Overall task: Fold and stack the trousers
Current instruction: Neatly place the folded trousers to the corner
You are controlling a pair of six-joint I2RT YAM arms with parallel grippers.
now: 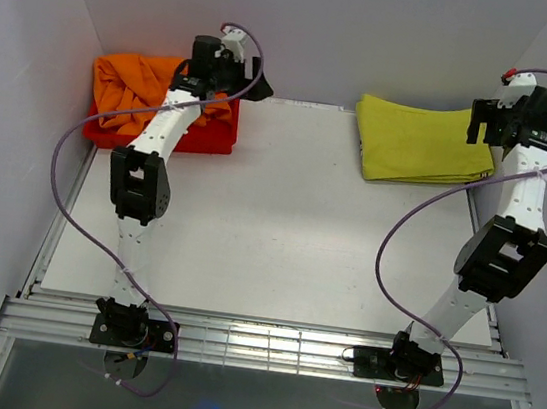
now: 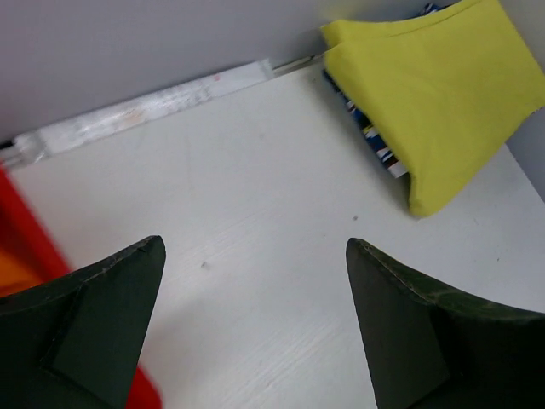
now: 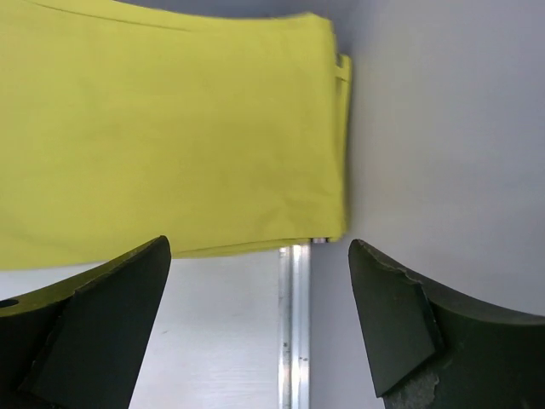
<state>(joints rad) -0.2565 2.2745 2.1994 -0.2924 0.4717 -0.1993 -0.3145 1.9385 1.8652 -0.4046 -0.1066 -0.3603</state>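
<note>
The trousers lie folded into a flat yellow-green rectangle at the table's back right corner. The left wrist view shows the trousers resting on a blue, white and red patterned cloth. My right gripper hovers open just off their right edge, by the wall. In its own view the trousers fill the upper left, and the right gripper has nothing between its fingers. My left gripper is open and empty at the back left, over the white table. In its own view the left gripper faces the trousers.
An orange garment lies crumpled in a red bin at the back left, under my left arm. The red bin's edge shows beside the left finger. An aluminium rail edges the table on the right. Grey walls enclose three sides.
</note>
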